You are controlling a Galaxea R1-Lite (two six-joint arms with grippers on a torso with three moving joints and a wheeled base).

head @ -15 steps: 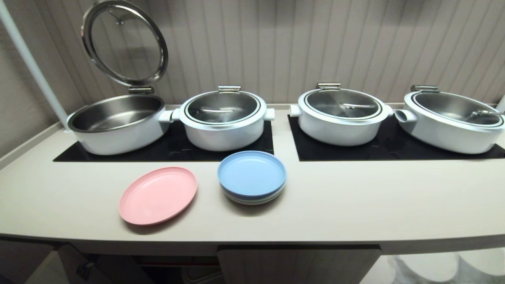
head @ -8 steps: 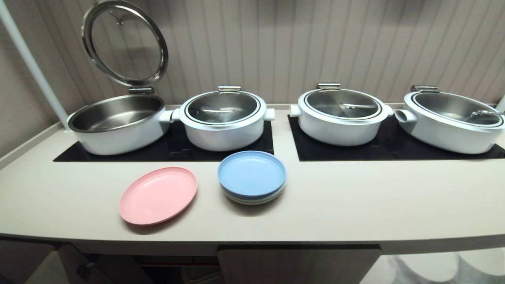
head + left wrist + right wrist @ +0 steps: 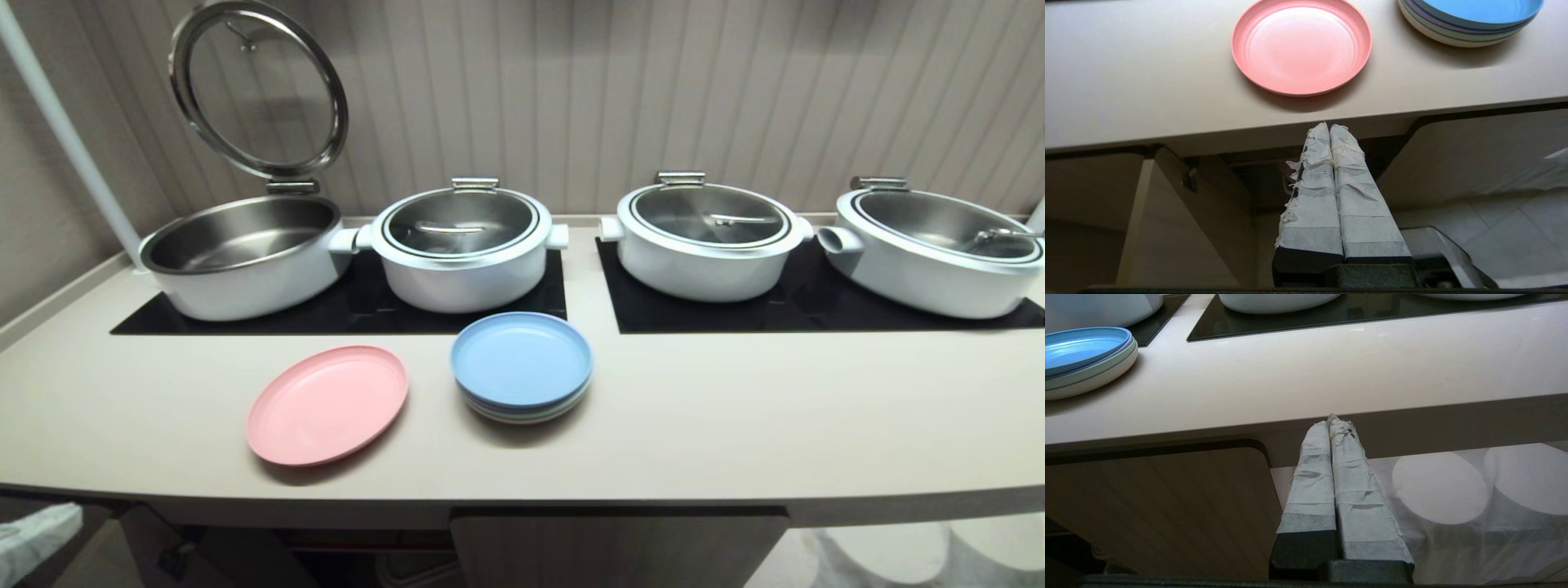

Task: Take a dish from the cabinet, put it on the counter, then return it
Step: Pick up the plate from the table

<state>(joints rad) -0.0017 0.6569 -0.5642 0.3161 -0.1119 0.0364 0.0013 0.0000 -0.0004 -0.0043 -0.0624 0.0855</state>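
Head view: desk (image 3: 735, 425) carries four white pots on hobs. Cabinet (image 3: 1180, 228) beneath, door ajar. Plate stack (image 3: 522, 367) mid-desk. Dish (image 3: 326, 404) flat near desk front edge, left of stack. Left hand (image 3: 1329, 127) clenched, empty, below front edge. Right hand (image 3: 1334, 421) clenched, empty, below front edge.

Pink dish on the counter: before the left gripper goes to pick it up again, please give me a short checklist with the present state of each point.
1. Pink dish lies flat on the counter, nothing on it: ok.
2. Dish is apart from the plate stack: ok.
3. Left gripper open for a grasp: not ok, it is shut and empty, below the counter edge.
4. Cabinet door open for the return: ok.
5. Shelf space free inside the cabinet: cannot tell.
6. Right gripper clear of the path: ok, shut, low under the counter.
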